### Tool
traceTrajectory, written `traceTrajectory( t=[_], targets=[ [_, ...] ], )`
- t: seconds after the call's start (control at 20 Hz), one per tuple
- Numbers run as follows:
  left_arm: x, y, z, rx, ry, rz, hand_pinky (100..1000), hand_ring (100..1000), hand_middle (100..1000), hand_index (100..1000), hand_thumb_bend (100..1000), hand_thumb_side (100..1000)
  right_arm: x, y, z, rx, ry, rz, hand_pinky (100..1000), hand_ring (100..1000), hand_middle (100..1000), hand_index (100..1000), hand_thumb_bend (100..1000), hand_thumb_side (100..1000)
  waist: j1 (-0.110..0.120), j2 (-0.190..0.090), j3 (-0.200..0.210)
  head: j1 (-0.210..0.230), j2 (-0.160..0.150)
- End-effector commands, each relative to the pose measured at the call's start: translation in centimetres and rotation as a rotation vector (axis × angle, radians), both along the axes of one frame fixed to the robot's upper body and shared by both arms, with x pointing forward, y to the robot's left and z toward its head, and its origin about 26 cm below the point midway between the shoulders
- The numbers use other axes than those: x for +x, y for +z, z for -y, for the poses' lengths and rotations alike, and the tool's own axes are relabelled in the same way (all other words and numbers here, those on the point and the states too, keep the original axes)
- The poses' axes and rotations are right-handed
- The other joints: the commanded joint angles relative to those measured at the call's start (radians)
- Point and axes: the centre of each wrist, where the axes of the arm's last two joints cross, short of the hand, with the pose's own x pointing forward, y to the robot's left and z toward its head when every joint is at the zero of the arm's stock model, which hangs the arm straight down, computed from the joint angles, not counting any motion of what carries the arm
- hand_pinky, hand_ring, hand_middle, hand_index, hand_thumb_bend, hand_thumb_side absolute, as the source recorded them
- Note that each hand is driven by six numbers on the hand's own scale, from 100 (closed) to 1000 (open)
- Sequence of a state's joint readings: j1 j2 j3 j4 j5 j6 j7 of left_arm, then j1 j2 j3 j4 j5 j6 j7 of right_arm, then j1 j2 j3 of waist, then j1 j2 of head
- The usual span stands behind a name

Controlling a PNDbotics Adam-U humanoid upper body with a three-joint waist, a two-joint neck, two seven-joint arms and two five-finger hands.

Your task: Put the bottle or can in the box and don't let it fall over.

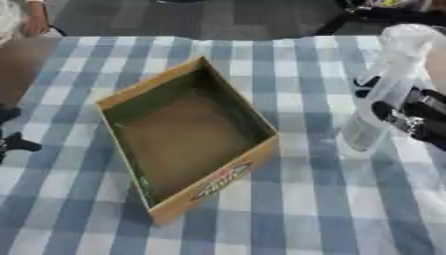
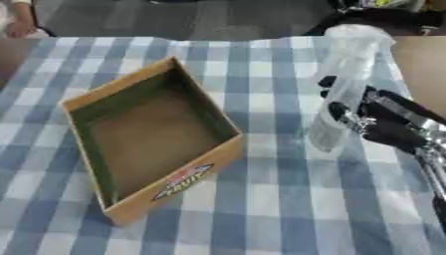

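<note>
A clear plastic spray bottle (image 2: pixel 341 84) with a whitish trigger top stands nearly upright, leaning slightly, to the right of the box. My right hand (image 2: pixel 383 122) comes in from the right with its black fingers curled round the bottle's middle. Whether the bottle's base touches the cloth I cannot tell. The open cardboard box (image 1: pixel 187 134) lies at the middle of the table with nothing inside it, a printed logo on its near wall. My left hand (image 1: pixel 10 142) shows only as dark parts at the left edge, away from the box.
A blue and white checked cloth (image 1: pixel 296 209) covers the table. Bare brown tabletop (image 1: pixel 22 60) shows at the far left. A dark floor lies beyond the far edge, where a person's hand (image 1: pixel 35 25) shows at the top left.
</note>
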State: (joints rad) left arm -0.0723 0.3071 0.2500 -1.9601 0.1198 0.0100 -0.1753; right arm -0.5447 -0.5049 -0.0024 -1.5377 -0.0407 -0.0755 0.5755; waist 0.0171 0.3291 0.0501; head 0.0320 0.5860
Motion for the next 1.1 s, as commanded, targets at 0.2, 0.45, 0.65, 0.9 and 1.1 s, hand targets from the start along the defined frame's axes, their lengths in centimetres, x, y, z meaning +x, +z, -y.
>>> traceTrajectory(
  t=[0.2,0.45,0.65,0.9,1.1],
  targets=[
    [-0.1,0.9,-0.2,0.025,0.002,0.028,1000,616,899,973,100,747,-0.1,0.5,0.2,-0.054,-0.015,0.040,997,1000,1000,1000,100,635,0.001,-0.013,-0.001,0.005,-0.007],
    [-0.1,0.9,-0.2,0.025,0.002,0.026,1000,617,899,973,100,747,-0.1,0.4,0.3,-0.092,-0.032,0.052,1000,1000,1000,996,100,640,-0.001,-0.012,-0.001,0.008,-0.008],
    [-0.1,0.9,-0.2,0.025,0.002,0.025,1000,618,899,973,100,747,-0.1,0.1,0.3,-0.108,-0.054,0.050,1000,1000,1000,984,100,638,-0.002,-0.011,-0.001,0.006,-0.012],
    [-0.1,0.9,-0.1,0.025,0.002,0.025,1000,619,899,973,100,746,0.0,-0.4,0.2,-0.109,-0.075,0.042,1000,1000,1000,982,100,640,-0.003,-0.009,0.000,0.005,-0.015],
    [-0.1,0.9,-0.1,0.026,0.001,0.026,1000,620,899,973,100,747,0.1,-0.7,0.1,-0.107,-0.089,0.037,1000,1000,1000,980,100,642,-0.004,-0.006,0.000,0.005,-0.015]
  ],
)
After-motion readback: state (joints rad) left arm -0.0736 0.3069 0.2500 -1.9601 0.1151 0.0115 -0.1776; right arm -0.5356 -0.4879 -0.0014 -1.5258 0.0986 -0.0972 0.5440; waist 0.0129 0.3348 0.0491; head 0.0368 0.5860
